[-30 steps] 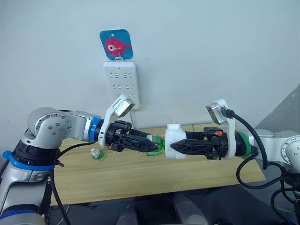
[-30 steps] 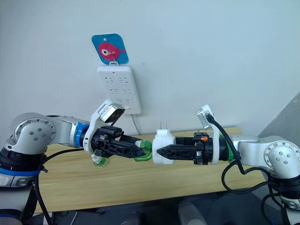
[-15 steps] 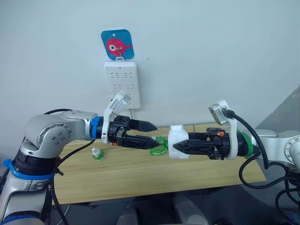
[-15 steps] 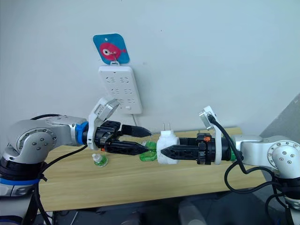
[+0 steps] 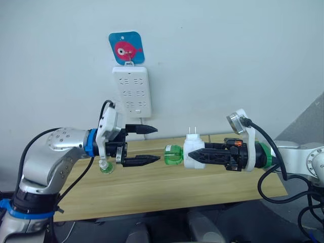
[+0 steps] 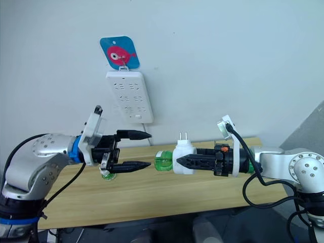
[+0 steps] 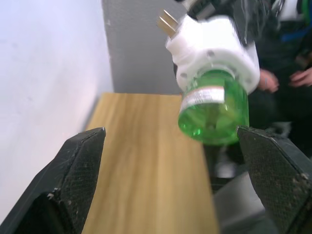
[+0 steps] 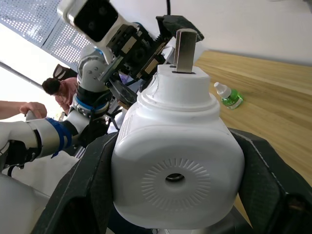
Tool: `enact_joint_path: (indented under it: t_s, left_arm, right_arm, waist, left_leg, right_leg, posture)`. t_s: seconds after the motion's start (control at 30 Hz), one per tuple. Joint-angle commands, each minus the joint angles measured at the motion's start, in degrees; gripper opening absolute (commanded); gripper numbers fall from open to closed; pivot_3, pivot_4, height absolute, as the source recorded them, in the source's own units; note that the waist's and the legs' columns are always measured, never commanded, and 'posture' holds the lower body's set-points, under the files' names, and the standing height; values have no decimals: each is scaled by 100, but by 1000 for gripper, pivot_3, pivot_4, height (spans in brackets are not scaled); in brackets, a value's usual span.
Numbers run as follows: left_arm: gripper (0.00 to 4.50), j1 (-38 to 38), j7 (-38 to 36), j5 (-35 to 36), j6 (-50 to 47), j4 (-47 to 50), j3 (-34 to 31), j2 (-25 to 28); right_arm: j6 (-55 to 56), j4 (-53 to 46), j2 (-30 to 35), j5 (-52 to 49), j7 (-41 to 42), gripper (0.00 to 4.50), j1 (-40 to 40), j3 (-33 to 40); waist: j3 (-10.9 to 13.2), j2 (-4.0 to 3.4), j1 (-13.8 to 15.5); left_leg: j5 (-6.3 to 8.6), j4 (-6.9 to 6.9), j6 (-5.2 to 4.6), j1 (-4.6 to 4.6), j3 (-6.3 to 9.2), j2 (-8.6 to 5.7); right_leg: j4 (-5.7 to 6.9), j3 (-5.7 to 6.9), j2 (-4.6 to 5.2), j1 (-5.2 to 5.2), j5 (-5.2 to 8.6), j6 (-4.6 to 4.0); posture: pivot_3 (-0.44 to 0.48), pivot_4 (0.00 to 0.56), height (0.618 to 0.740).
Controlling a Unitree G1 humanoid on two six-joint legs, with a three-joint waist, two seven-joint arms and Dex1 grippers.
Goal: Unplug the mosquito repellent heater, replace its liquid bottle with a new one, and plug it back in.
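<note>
The white mosquito repellent heater (image 5: 193, 150) hangs above the table, held sideways with its two prongs (image 5: 192, 131) pointing up. My right gripper (image 5: 195, 154) is shut on it. A green liquid bottle (image 5: 173, 154) sticks out of the heater's base toward my left gripper (image 5: 150, 145). That gripper stands wide open a short way left of the bottle, touching nothing. In the left wrist view the bottle (image 7: 214, 113) and heater (image 7: 214, 48) sit beyond the spread fingers (image 7: 78, 185). A second small green bottle (image 5: 105, 167) with a white cap stands on the table.
A white power strip (image 5: 131, 91) hangs on the wall under a blue fish hook (image 5: 126, 48), its cord running down behind the wooden table (image 5: 167, 195). A person (image 8: 48, 87) is in the background of the right wrist view.
My left gripper, shut on the green bottle a second ago, has opened and drawn back to the left. The bottle stays in the heater, which my right gripper still holds.
</note>
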State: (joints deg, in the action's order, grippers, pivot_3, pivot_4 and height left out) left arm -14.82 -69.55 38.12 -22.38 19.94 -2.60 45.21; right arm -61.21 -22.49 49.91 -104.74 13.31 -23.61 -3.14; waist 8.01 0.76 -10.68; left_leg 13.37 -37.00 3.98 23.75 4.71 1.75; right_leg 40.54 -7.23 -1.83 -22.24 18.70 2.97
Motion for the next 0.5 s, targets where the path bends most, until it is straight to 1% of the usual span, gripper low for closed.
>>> enact_joint_path:
  t_s: [0.03,0.1,0.17,0.27,0.37,0.47,0.5]
  left_arm:
    - [4500,423,-170,-398,1153,340,-170,-240]
    - [4500,635,-99,-664,1688,297,-165,-450]
    - [4500,643,81,-846,2020,197,-114,-686]
    - [4500,505,114,-1075,2401,-35,39,-907]
    - [4500,239,-25,-1300,2920,-372,209,-1100]
    - [4500,82,-133,-1408,3298,-614,330,-1204]
    - [4500,69,-173,-1431,3433,-665,366,-1235]
  right_arm:
    - [79,-67,-32,-123,-13,3015,-46,170]
    - [77,-60,-44,-123,-25,3015,-49,170]
    - [71,-54,-55,-125,-35,3015,-56,172]
    - [60,-41,-78,-130,-52,3015,-83,161]
    - [36,-25,-95,-126,-52,3015,-126,140]
    - [18,-3,-103,-113,-49,3015,-168,132]
    - [20,-7,-108,-114,-57,3015,-173,129]
  waist:
    - [0,0,11]
    - [0,0,24]
    - [0,0,53]
    - [0,0,102]
    - [0,1,118]
    - [0,1,122]
    - [-1,0,117]
  left_leg:
    - [0,-1,0,1,0,0]
    - [0,-2,0,2,1,0]
    - [0,-4,0,0,0,-1]
    - [0,-8,0,-1,-2,-1]
    - [0,-9,0,-2,-3,-3]
    - [0,-7,0,0,-3,-3]
    - [0,-6,0,0,-3,-3]
  right_leg:
    - [-1,0,1,0,0,0]
    - [-2,1,1,0,0,-1]
    - [-1,0,2,2,-1,0]
    - [-1,-1,1,5,-1,0]
    - [-1,-2,1,6,-2,1]
    - [-4,-2,1,6,-2,1]
    - [-4,-1,1,5,-2,1]
  posture:
    - [-175,108,724]
    - [-174,109,724]
    - [-171,108,724]
    - [-171,108,724]
    - [-171,108,724]
    - [-171,108,724]
    - [-174,100,724]
